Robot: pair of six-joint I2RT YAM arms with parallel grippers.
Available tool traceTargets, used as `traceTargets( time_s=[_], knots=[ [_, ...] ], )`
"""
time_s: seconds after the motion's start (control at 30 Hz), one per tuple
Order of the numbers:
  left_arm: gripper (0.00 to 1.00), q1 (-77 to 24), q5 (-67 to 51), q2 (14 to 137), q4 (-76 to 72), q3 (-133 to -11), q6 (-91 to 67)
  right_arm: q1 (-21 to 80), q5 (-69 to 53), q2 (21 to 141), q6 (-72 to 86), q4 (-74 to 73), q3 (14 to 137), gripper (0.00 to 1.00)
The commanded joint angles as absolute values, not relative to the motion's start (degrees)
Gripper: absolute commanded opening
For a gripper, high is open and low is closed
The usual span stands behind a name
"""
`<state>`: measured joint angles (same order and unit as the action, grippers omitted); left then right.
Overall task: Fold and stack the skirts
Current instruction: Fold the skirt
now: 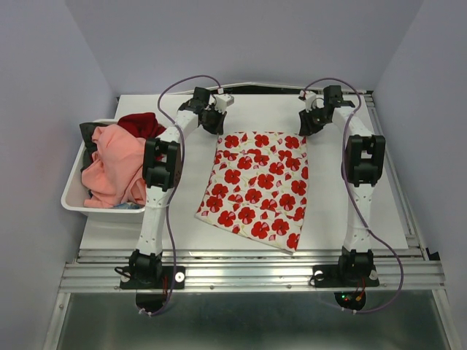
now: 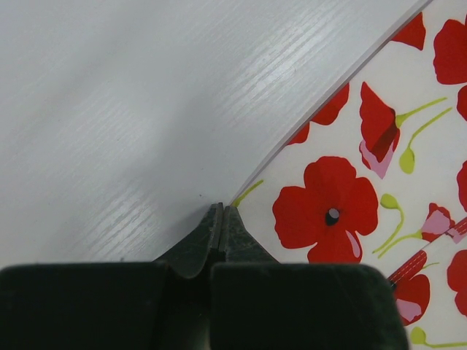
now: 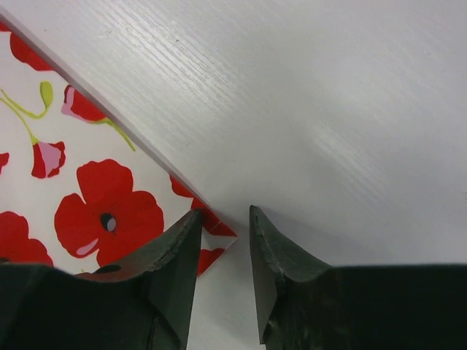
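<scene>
A white skirt with red flower print (image 1: 257,189) lies flat in the middle of the white table (image 1: 365,204). My left gripper (image 1: 217,120) is at the skirt's far left corner. In the left wrist view its jaws (image 2: 222,211) are shut, with the tips right at the skirt's edge (image 2: 350,189) and no cloth visible between them. My right gripper (image 1: 311,124) is at the far right corner. In the right wrist view it (image 3: 224,215) is open, and the skirt's corner (image 3: 102,204) lies between the jaws. A salmon-pink skirt (image 1: 109,168) is piled in the bin.
A white bin (image 1: 73,200) stands at the table's left edge. It holds the pink cloth, a dark red garment (image 1: 142,124) and a dark one behind them. Metal rails (image 1: 248,273) run along the near edge by the arm bases.
</scene>
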<state>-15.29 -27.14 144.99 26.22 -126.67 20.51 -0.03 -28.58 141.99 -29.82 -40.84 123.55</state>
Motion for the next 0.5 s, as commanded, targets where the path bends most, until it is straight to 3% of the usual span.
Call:
traceTargets(
  time_s=[0.0, 0.13, 0.2, 0.3, 0.43, 0.47],
  knots=[
    [0.00, -15.12, -25.49, 143.09, 32.34, -126.04, 21.53, 0.09, -28.83, 142.29, -32.25, -48.42, 120.76, 0.39],
    [0.00, -15.12, -25.40, 143.00, 32.34, -125.86, 21.53, 0.09, -29.36, 142.38, -33.13, -50.18, 120.94, 0.43],
    [0.00, -15.12, -25.31, 142.82, 32.17, -125.68, 21.62, 0.09, -28.92, 142.38, -33.92, -50.45, 120.41, 0.38],
    [0.00, -15.12, -25.31, 142.82, 31.99, -125.68, 21.53, 0.09, -27.34, 142.56, -34.89, -50.10, 119.36, 0.28],
    [0.00, -15.12, -25.57, 142.74, 32.34, -125.95, 21.62, 0.09, -24.62, 141.86, -34.54, -48.08, 118.83, 0.02],
    [0.00, -15.12, -25.84, 142.39, 32.43, -125.95, 21.97, 0.09, -24.44, 141.59, -34.19, -47.38, 119.09, 0.01]
  ],
)
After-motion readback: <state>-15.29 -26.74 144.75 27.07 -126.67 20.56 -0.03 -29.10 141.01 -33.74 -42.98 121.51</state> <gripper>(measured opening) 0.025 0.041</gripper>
